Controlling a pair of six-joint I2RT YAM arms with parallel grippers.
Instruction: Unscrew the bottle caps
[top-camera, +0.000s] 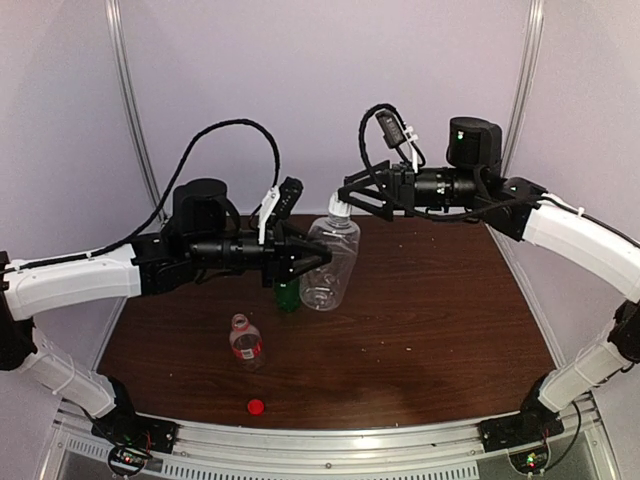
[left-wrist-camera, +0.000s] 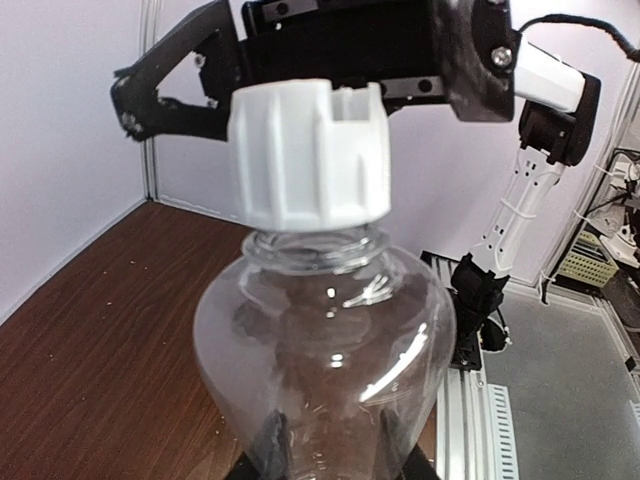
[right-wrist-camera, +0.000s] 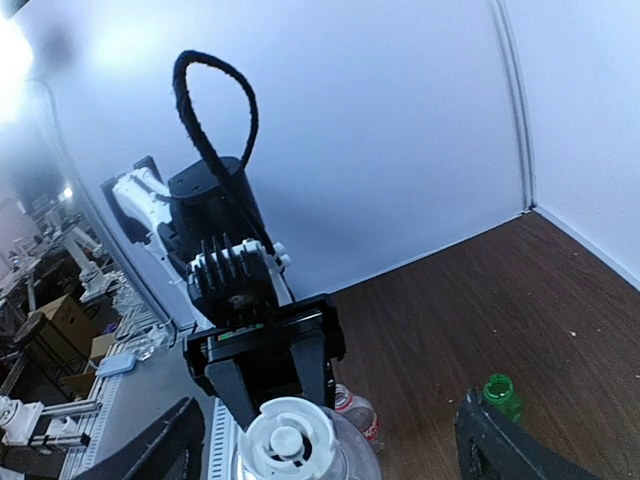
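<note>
One cap, between spread right gripper jaws

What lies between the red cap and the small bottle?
Nothing: only bare table separates red cap and small bottle, shown in the top view.

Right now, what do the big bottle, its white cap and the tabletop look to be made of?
The big bottle: clear, glossy thin plastic, probably; you see through it and highlights glint. The white cap: matte opaque moulded plastic, with ribbed sides. The tabletop: dark wood grain, perhaps only a laminate; smooth, slightly shiny.
</note>
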